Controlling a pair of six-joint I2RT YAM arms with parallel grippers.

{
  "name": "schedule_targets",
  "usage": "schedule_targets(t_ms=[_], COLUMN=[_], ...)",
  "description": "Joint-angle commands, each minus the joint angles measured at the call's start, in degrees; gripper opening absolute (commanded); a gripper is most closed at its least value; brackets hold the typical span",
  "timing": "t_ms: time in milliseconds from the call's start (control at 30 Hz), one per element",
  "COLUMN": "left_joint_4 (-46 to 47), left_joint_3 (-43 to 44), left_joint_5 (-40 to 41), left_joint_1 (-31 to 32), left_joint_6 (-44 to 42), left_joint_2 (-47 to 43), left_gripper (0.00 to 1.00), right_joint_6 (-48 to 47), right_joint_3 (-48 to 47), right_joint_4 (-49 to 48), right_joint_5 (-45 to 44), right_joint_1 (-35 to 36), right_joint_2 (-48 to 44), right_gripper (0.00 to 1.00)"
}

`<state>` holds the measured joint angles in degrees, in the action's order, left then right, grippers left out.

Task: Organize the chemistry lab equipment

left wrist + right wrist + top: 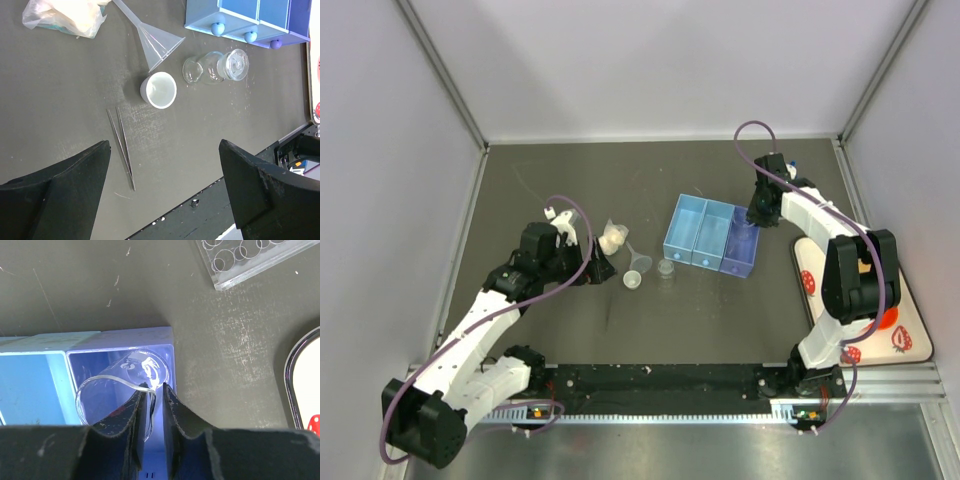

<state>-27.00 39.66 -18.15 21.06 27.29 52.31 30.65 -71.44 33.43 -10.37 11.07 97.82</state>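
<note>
At lower centre, your right gripper is opening around the beaker's rim over the purple compartment, likely for stowing. Your left gripper is hovering, fingers wide apart, above the tweezers.

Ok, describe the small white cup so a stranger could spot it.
Find the blue box mid-table. Off its knobbed front lies a clear funnel, and the cup stands upright at its wide mouth. It alone is opaque white; the funnel and flask beside it are clear.

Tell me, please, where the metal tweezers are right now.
In the left wrist view, the tweezers lie flat on the left side of the dark table, just below and left of the small white cup.
</note>
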Motion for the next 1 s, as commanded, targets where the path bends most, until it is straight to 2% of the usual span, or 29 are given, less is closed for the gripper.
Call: schedule_targets(t_ms=[0, 400, 667, 833, 967], left_joint_4=[1.78, 1.78, 1.78, 1.87, 1.69], left_joint_3=[0.77, 0.68, 0.68, 0.77, 0.86], left_joint_5=[-0.04, 0.05, 0.49, 0.92, 1.54], left_joint_1=[0.12, 0.30, 0.39, 0.39, 0.47], left_joint_6=[-0.57, -0.57, -0.57, -0.66, -0.83], left_joint_2=[-0.02, -0.11, 0.24, 0.59, 1.04], left_gripper=[0.95, 0.95, 0.95, 0.95, 0.95], right_joint_6=[0.11, -0.07, -1.12, -2.61, -5.34], right_joint_3=[-3.62, -4.06, -4.59, -3.97, -2.57], right_joint_4=[-1.44, -0.38, 1.99, 3.92, 5.06], right_joint_5=[-0.26, -0.44, -0.97, -3.07, -2.99], right_joint_1=[-0.52, -0.52, 0.00, 4.30, 11.32], right_joint_2=[-1.32, -2.63, -8.51, -15.01, -19.24], right_gripper=[0.19, 0.21, 0.22, 0.24, 0.27])
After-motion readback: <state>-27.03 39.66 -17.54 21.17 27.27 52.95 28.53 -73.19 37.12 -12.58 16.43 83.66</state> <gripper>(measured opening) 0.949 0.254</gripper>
